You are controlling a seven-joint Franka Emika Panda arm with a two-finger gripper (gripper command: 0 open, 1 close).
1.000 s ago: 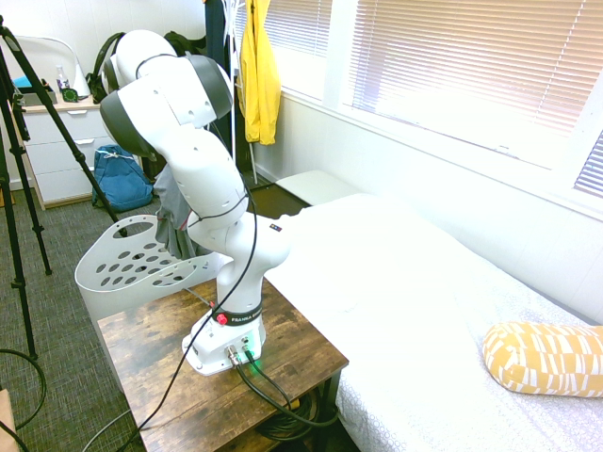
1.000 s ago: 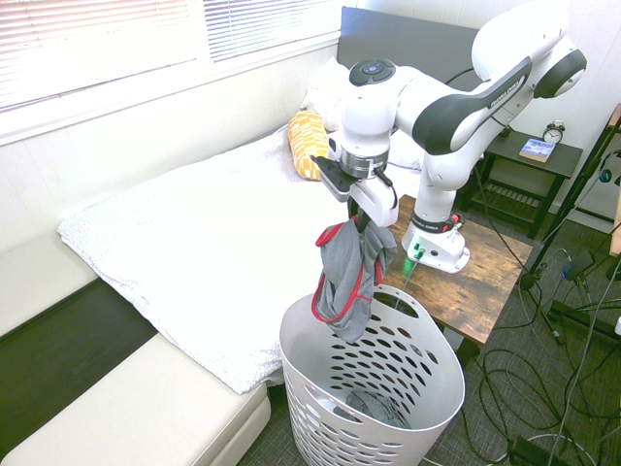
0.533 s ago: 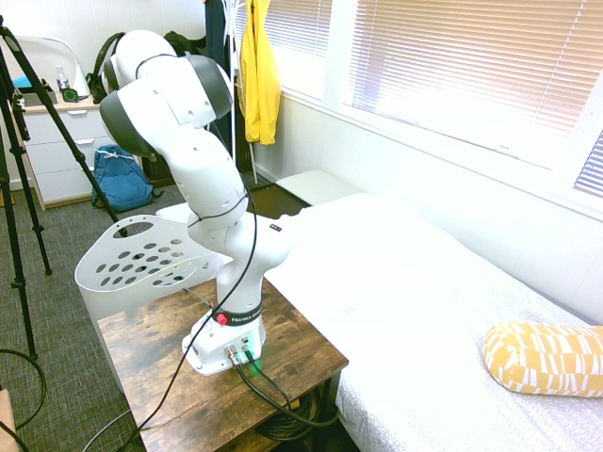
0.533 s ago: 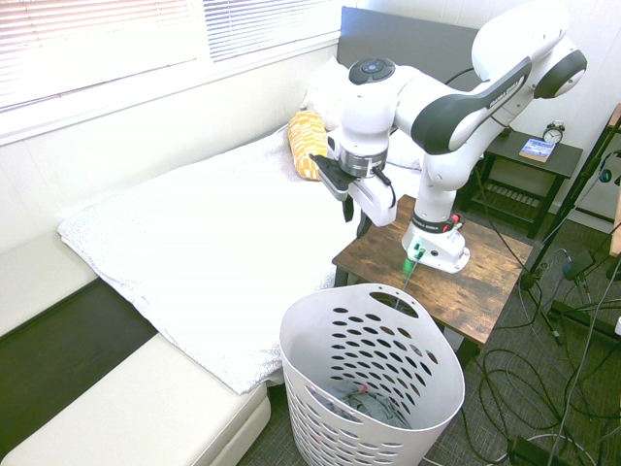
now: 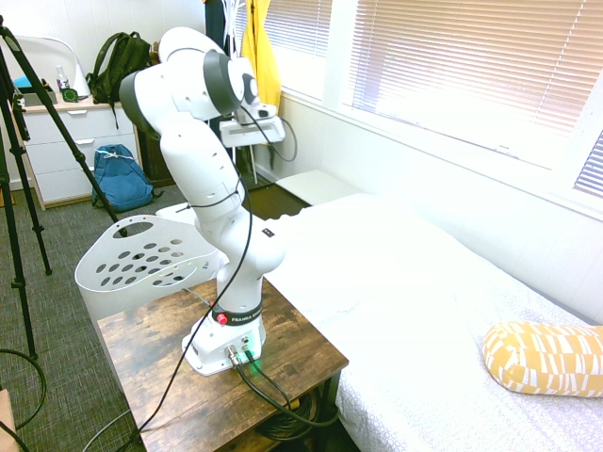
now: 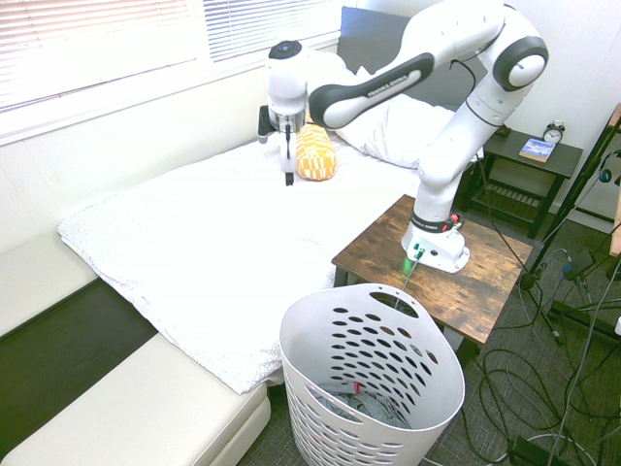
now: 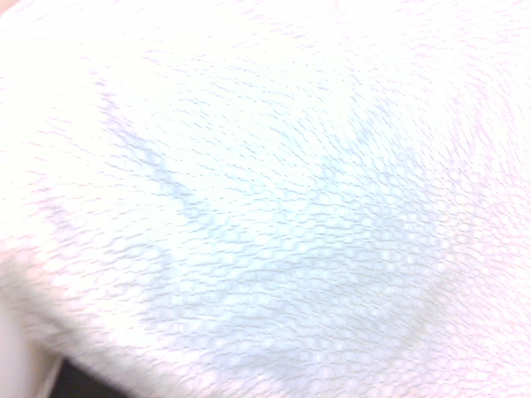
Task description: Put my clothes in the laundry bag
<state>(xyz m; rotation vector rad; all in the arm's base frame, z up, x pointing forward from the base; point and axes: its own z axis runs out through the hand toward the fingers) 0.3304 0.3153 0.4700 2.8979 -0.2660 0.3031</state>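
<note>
The bed (image 6: pixel 194 233) filled the middle of the room, its white textured cover (image 7: pixel 265 199) spread flat and taking up the whole wrist view. Over it reached the white arm (image 6: pixel 408 68), stretched out from its base on the wooden surface (image 6: pixel 466 282) beside the bed. Down on the floor at the corner of that surface stood the laundry bag (image 6: pixel 374 388), a white basket with oval holes, upright and open at the top. At its bottom lay the clothes (image 6: pixel 364 406), a grey bundle with a hint of red trim, seen only in part through the holes and over the rim. In the first exterior view the basket (image 5: pixel 141 259) showed from the other side, but its contents were hidden. A yellow patterned pillow (image 6: pixel 315 150) rested near the head of the bed, just behind the jaws (image 6: pixel 288 175) as the second exterior view showed them. They hung above the bed cover, pointing down, well apart from the basket, with nothing in them. Whether they were spread or pressed together could not be told; they appeared as one thin dark sliver.
</note>
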